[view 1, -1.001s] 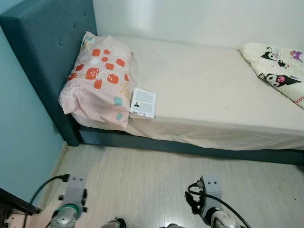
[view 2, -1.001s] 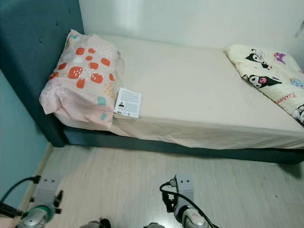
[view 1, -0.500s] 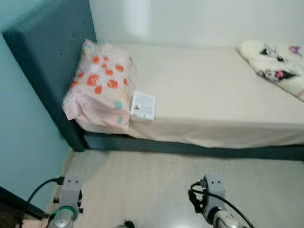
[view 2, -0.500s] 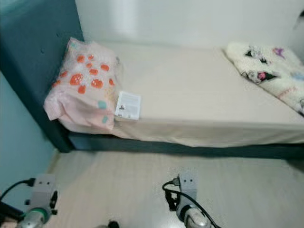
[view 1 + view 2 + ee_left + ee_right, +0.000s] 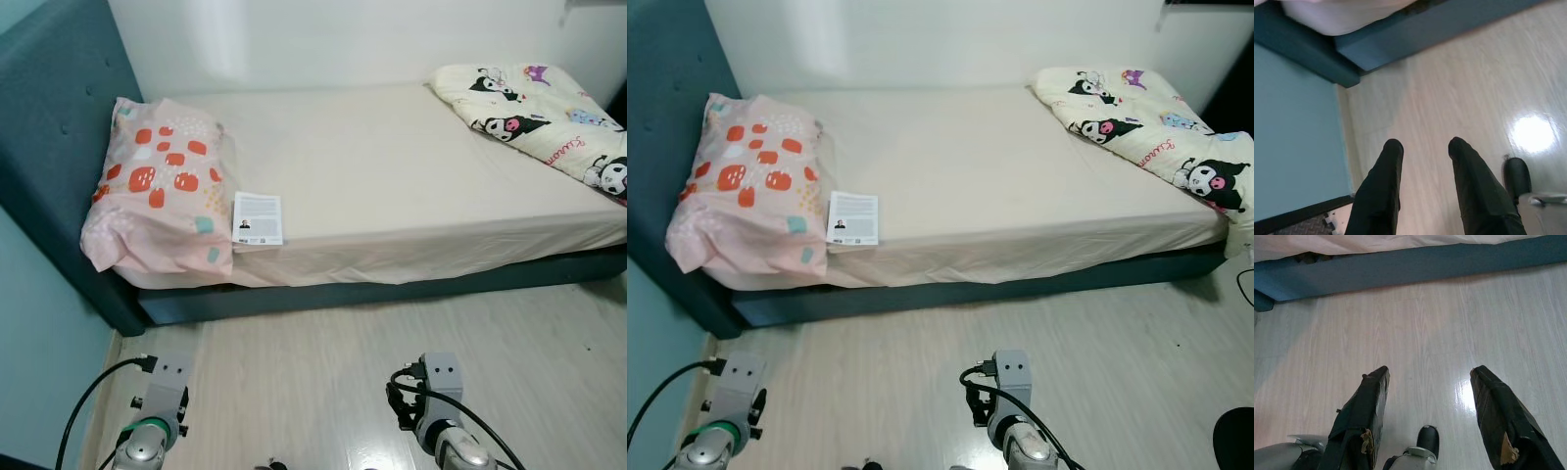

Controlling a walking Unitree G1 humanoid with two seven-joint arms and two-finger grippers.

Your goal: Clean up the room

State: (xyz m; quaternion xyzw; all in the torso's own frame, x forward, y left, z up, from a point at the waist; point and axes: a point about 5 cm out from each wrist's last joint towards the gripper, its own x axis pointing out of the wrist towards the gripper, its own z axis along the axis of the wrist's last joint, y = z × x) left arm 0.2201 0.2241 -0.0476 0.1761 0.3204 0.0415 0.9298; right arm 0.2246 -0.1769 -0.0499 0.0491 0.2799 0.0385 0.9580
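Left eye view is showing a white booklet lying flat at the bed edge, touching the spotted pillow. Both the left gripper and right gripper are hanging with fingers spread, holding nothing. Approaching squarely and reaching the booklet's free edge seems wisest.

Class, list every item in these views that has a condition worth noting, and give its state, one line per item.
Pillow: lying against the headboard, overhanging the mattress edge.
Booklet: flat, closed, beside the pillow at the bed's edge.
Blanket: bunched at the foot of the bed.
Bed sheet: spread flat, hanging over the side.
Left gripper: open, holding nothing, above the floor.
Right gripper: open, holding nothing, above the floor.
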